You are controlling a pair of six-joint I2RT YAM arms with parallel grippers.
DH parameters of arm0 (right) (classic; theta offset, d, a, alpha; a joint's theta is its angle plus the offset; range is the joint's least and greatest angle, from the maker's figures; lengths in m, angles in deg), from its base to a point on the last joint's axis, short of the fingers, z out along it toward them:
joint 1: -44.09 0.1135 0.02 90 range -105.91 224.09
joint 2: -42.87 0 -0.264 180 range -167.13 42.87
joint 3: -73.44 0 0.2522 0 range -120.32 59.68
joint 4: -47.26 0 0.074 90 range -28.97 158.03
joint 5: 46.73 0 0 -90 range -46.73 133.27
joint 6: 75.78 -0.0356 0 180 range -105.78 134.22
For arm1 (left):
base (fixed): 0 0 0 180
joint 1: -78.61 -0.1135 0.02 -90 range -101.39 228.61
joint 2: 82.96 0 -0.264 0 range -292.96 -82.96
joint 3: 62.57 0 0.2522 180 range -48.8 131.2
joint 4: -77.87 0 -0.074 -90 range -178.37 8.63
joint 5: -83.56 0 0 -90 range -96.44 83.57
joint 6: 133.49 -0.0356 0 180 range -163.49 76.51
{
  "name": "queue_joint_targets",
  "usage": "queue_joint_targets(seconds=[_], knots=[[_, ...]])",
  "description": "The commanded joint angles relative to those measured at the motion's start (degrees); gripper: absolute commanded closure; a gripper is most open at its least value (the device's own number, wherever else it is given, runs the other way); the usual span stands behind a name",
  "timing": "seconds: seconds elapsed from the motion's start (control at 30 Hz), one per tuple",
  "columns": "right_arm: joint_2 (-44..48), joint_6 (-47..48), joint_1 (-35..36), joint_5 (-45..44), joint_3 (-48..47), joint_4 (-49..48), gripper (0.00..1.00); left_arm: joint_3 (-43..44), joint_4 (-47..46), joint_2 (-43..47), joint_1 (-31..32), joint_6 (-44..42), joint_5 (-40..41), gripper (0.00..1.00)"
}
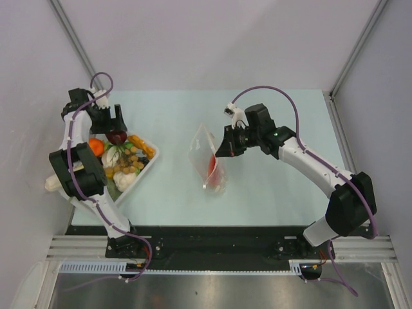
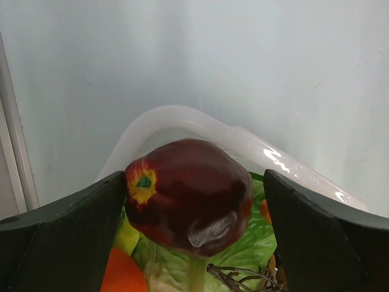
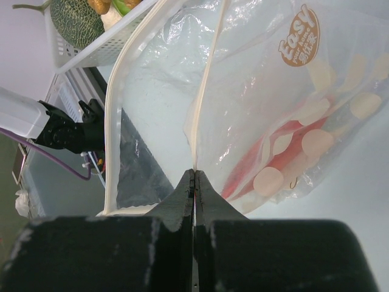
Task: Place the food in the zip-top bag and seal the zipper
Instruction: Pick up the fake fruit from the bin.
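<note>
The clear zip-top bag (image 1: pixel 207 158) with white dots stands mid-table, mouth toward the left, with a red food piece (image 1: pixel 212 166) inside. My right gripper (image 1: pixel 222 149) is shut on one whitish zipper strip (image 3: pixel 203 91) and holds the bag (image 3: pixel 273 91) open; the other strip (image 3: pixel 115 121) bows away. My left gripper (image 1: pixel 117 129) hangs over the white tray (image 1: pixel 152 159), open around a dark red apple (image 2: pixel 188 194). The left finger (image 2: pixel 91 219) touches the apple; a gap shows at the right finger (image 2: pixel 310 225).
The tray (image 2: pixel 182 115) holds more food: an orange (image 1: pixel 96 146), a knobby yellow-orange piece like ginger, lettuce (image 2: pixel 255 237) and small tan pieces. A melon shows in the tray in the right wrist view (image 3: pixel 76 21). Walls enclose the table at left, back and right.
</note>
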Motion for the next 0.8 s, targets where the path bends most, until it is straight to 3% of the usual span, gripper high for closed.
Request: queue_joint_targets(seconds=[0.0,0.2,0.4,0.47,0.57,0.6,0.77], knots=[[0.06,-0.23,0.30,0.63,-0.22,-1.49,1.00,0.05,-1.08,-0.63,-0.05,0.76,1.35,0.00],[0.06,-0.14,0.12,0.80,-0.31,-1.49,1.00,-0.12,0.41,-0.90,-0.14,0.49,-0.41,0.05],[0.23,-0.23,0.12,0.81,-0.31,-1.40,1.00,-0.21,1.12,-0.90,-0.14,1.72,0.82,0.02],[0.41,-0.23,0.03,0.80,-0.22,-1.40,1.00,-0.30,0.86,-0.28,-0.32,1.90,0.12,0.08],[0.58,0.04,0.03,0.72,-0.22,-1.23,1.00,0.49,1.21,0.86,-0.49,1.72,-0.41,0.26],[0.50,-0.05,-0.14,0.72,-0.22,-1.14,1.00,0.75,1.38,1.04,-0.58,1.55,-0.76,0.37],[0.76,0.12,-0.23,0.72,-0.22,-0.88,1.00,0.84,0.77,4.72,-1.28,2.25,-0.23,0.49]])
